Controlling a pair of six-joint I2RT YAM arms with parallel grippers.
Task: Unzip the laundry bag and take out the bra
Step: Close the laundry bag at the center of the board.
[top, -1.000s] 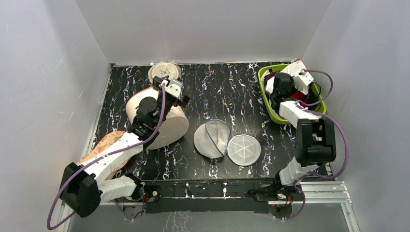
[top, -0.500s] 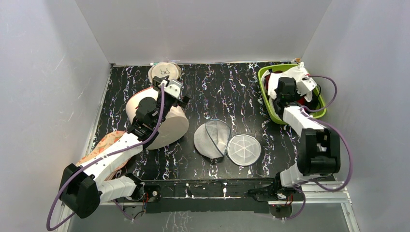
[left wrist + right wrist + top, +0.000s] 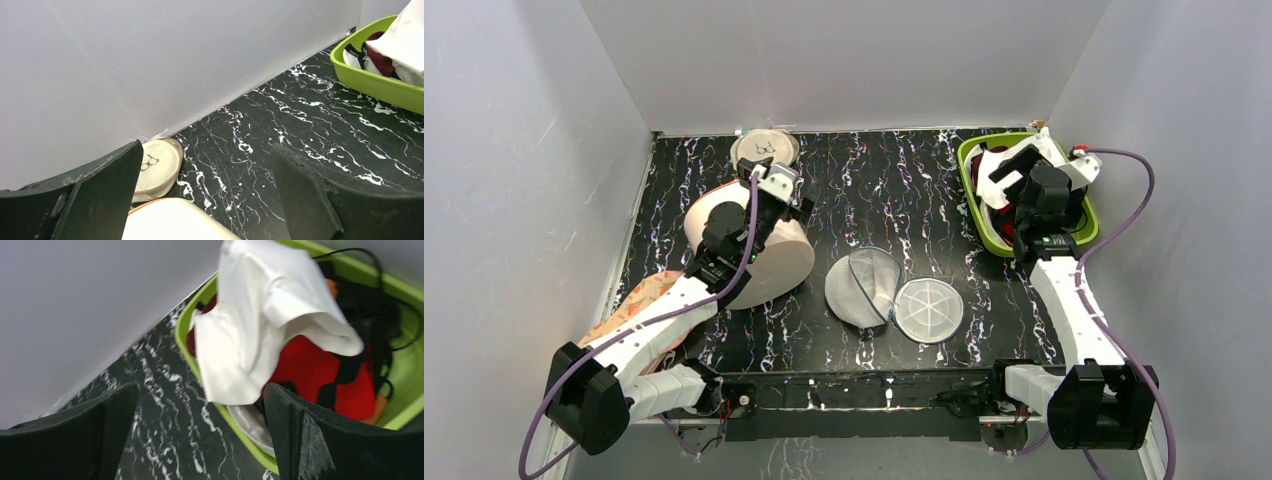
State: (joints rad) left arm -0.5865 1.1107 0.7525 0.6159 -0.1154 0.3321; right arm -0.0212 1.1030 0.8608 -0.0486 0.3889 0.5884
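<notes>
The small round white-grey mesh laundry bag (image 3: 861, 285) lies unzipped mid-table. The bright red padded bra (image 3: 320, 370) sits in the green plastic basket (image 3: 370, 82) - so the job looks done. The right gripper (image 3: 200, 410) and left gripper (image 3: 207, 155) hold nothing, fingers spread - next, I think, the arms just pull back.

Showing the laundry bag (image 3: 862, 286) lying open near the middle of the black marbled table (image 3: 894, 180), mesh dome touching its flat round flap (image 3: 929, 310). Holding the left gripper (image 3: 796, 203) at the upper edge of the big cream cylinder (image 3: 769, 262), near the beige disc (image 3: 764, 148) by the back wall. Hovering the right gripper (image 3: 1027, 178) over white cloth (image 3: 1012, 160) in the green basket (image 3: 976, 205) at the far right corner.
</notes>
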